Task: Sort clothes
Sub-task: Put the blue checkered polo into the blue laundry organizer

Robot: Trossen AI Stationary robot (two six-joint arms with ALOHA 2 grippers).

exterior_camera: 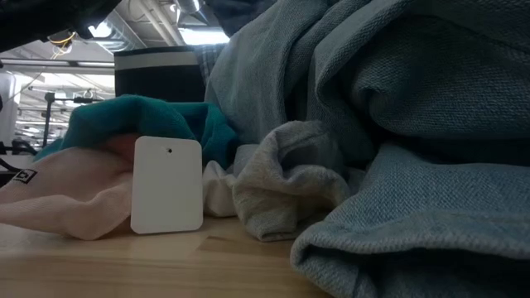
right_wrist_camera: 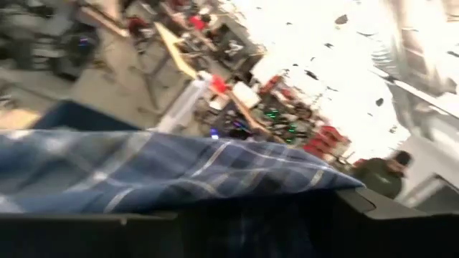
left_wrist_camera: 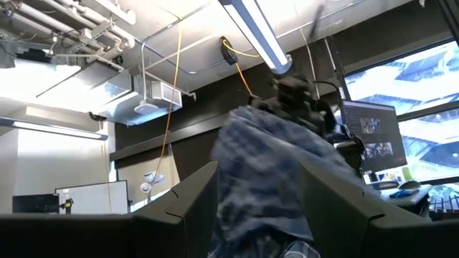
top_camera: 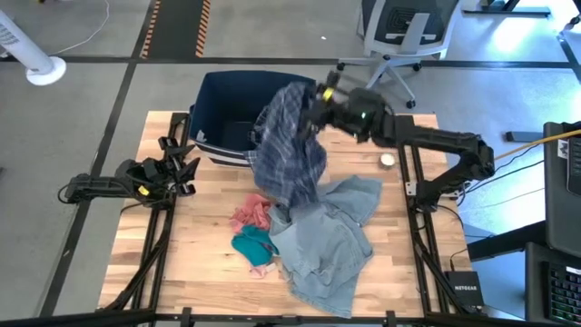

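The sort looks barely begun. The navy fabric bin (top_camera: 231, 113) at the table's (top_camera: 182, 263) far edge shows a dark, seemingly bare floor, and no garment has clearly gone in. Only the plaid shirt (top_camera: 289, 145) is on its way — it hangs from the right gripper (top_camera: 320, 102), its top level with the bin's right rim and its tail draping down onto the pile at the table's middle.

Left to sort, as far as can be seen: the pale blue-grey denim piece (top_camera: 329, 241), spread from the middle towards the near edge; the pink piece (top_camera: 251, 214) and the teal piece (top_camera: 253, 243) just beside its left side; and, in the low view, a pale grey-white small piece (exterior_camera: 286, 186) tucked against the denim, with a white tag (exterior_camera: 166, 184) standing in front of the pink fabric.

The right arm reaches in from the table's right edge, elbow bent, forearm stretched leftwards, wrist raised above the bin's right side. Its fingers are clamped on the shirt's upper fold — the plaid cloth lies across them in the right wrist view.

The left gripper (top_camera: 182, 168) waits low near the table's left edge, pointing towards the shirt, fingers (left_wrist_camera: 183, 208) partly open and holding nothing.
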